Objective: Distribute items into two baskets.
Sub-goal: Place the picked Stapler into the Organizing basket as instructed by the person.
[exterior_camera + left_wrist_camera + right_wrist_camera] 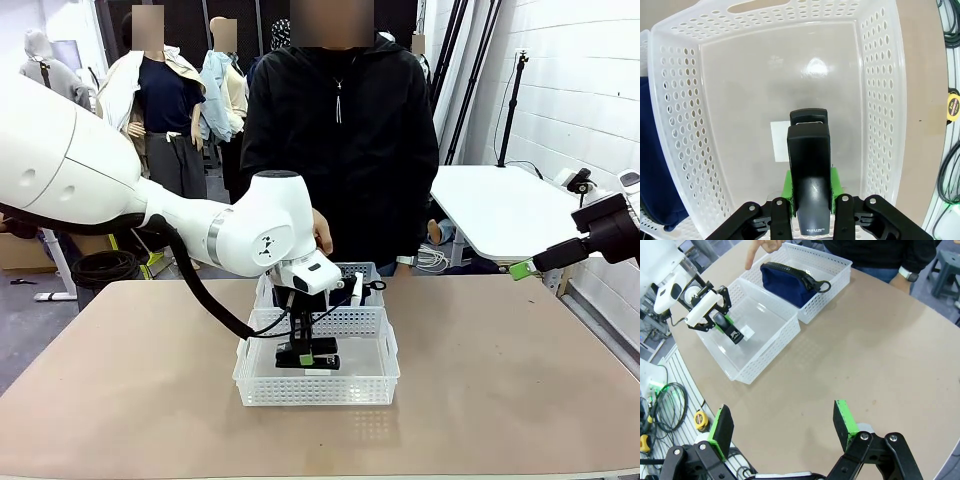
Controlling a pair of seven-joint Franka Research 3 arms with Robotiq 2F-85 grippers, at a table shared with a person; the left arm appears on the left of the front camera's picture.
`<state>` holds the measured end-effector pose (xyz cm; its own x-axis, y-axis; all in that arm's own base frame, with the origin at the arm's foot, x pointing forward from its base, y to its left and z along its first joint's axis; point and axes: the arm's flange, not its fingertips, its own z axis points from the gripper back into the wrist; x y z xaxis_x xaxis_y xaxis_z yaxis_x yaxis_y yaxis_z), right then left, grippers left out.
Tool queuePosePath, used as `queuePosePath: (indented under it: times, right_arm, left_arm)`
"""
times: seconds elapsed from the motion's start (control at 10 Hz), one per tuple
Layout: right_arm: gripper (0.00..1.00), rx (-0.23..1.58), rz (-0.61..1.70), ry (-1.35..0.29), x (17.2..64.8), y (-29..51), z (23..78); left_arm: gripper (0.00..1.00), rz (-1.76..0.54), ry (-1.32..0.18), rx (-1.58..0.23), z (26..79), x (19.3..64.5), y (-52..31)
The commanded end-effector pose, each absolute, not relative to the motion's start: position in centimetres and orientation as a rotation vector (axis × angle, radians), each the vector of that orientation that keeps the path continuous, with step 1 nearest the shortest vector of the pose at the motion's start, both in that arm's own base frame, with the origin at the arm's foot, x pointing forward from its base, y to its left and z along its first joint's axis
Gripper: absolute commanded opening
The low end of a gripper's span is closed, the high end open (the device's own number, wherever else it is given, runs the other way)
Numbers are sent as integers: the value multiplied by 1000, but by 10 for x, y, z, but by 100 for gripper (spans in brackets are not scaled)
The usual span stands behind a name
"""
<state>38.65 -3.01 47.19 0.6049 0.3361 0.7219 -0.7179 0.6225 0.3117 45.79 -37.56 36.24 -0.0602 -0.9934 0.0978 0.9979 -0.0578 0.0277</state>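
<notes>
Your left tool (810, 212) is clamped on the black stapler (809, 175), low inside the nearer basket (318, 385); whether the stapler touches the floor you cannot tell, and the basket's white label (779, 141) is half hidden behind it. The navy pouch (790, 282) lies in the farther basket (832, 265). Your right tool (785, 432) hangs wide apart over the surface (520, 370), holding nothing.

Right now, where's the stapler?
The stapler is clamped in the left gripper, inside the nearer basket, above its white label.
</notes>
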Motion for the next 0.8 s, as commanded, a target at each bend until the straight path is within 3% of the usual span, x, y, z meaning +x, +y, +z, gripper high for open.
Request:
queuePosePath:
  times: [0.0,0.4,0.7]
  right_arm:
    - [100,652,646,-663,387,-29,472]
    - [100,652,646,-663,387,-29,472]
    - [100,652,646,-663,387,-29,472]
  left_arm:
    - [26,-1638,-80,-53,366,461,-376]
    - [100,-1638,-64,-82,365,462,-375]
    - [100,-1623,-98,-76,383,466,-368]
